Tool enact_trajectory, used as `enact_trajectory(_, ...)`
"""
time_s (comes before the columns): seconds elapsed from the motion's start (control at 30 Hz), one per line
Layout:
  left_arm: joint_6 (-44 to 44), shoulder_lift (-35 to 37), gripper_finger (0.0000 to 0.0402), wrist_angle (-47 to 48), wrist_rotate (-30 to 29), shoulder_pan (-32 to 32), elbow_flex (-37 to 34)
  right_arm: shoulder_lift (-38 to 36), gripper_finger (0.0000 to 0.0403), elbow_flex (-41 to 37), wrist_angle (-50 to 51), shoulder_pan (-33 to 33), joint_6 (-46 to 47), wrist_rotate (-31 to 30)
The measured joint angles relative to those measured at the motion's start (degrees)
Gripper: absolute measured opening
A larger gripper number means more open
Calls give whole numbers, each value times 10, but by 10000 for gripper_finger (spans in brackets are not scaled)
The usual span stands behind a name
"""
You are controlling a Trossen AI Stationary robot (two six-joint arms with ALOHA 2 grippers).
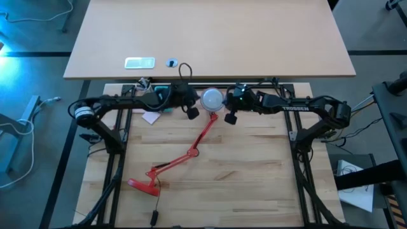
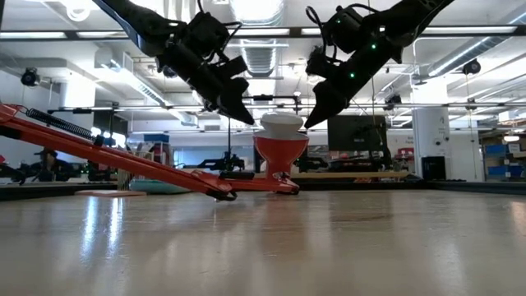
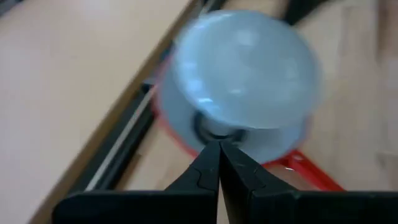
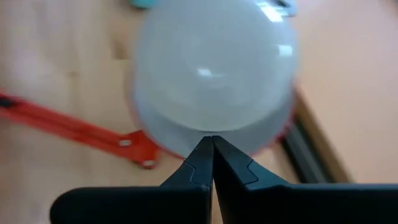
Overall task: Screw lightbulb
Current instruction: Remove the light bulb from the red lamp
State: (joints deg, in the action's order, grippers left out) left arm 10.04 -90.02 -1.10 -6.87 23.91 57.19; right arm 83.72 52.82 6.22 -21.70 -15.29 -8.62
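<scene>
So lightbulb [image 1: 212, 98] already sits in red lamp shade [image 2: 280, 151] at table's 12 o'clock (how tight, can't tell). Left gripper [image 1: 191, 112] and right gripper [image 1: 230, 117] flank it, both pinched closed, empty. You've maybe more twisting left.

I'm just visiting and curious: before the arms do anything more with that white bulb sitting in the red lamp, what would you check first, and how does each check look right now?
1. Lightbulb sits in the red lamp shade, dome up: ok.
2. Bulb threaded fully home: cannot tell, the neck is hidden.
3. Left gripper free of the bulb, fingers shut, beside it: ok.
4. Right gripper free of the bulb, fingers shut, on the other side: ok.
5. Either gripper open and ready to grasp the bulb: not ok.
6. Lamp arm slanting up off the table: ok.
</scene>
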Motion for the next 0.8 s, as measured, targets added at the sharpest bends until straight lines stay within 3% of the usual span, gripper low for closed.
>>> enact_trajectory(0.17,12,-11,0,-32,7,25,0,4,0,0,-6,0,13,81)
enact_trajectory(0.3,18,-16,0,-58,54,27,1,9,0,0,-21,-1,13,84)
enact_trajectory(0.63,13,-16,0,-2,104,1,1,11,0,7,-34,-1,-24,-66)
enact_trajectory(0.8,11,-11,0,26,86,-7,1,11,0,12,-28,-3,-24,-73)
